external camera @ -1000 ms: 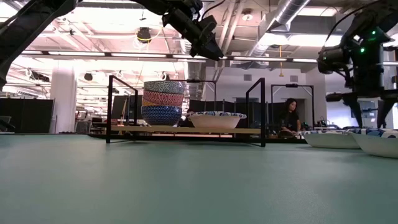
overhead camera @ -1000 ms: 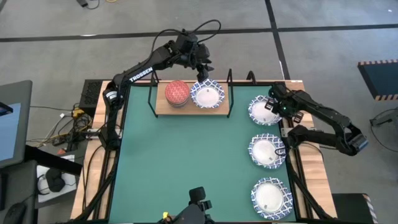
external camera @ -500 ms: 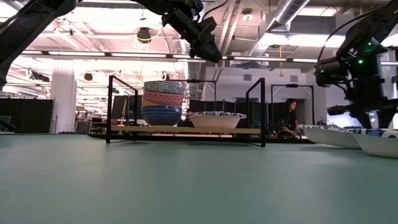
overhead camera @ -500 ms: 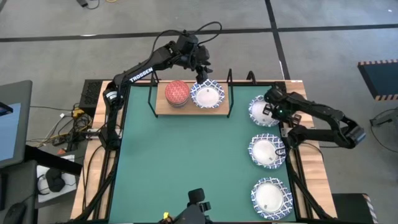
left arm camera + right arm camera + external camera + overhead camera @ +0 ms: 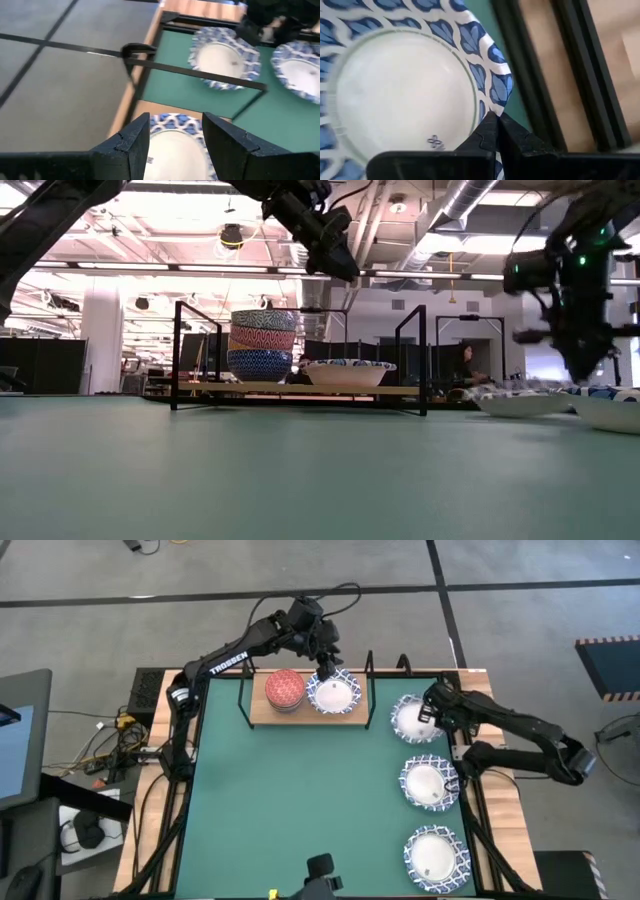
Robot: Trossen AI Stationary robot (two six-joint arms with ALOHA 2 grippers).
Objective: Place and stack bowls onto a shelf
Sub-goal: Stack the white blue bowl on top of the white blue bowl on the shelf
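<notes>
The step in hand is the pickup of the next wide bowl. The right end effector (image 5: 432, 712) sits at the rim of the white bowl (image 5: 417, 720) nearest the shelf (image 5: 305, 703), on the right side of the counter (image 5: 300, 800). In the right wrist view its fingers (image 5: 492, 131) are pinched together on that bowl's blue-patterned rim, so it is gripping the bowl. The bowl looks slightly tipped in the low view, though I cannot tell whether it has left the mat.

On the shelf stand a stack of small bowls (image 5: 285, 689) and, beside it, one wide bowl (image 5: 333, 693). The left end effector (image 5: 326, 667) hovers over that wide bowl's far rim with its fingers apart, holding nothing. Two more wide bowls (image 5: 429, 783) lie further along the counter's right side.

The next move likely calls for lifting the gripped bowl clear, carrying it over the shelf's black wire end frame (image 5: 369, 690) without clipping it, and lowering it into the wide bowl already there. The left arm may need to clear the way.
</notes>
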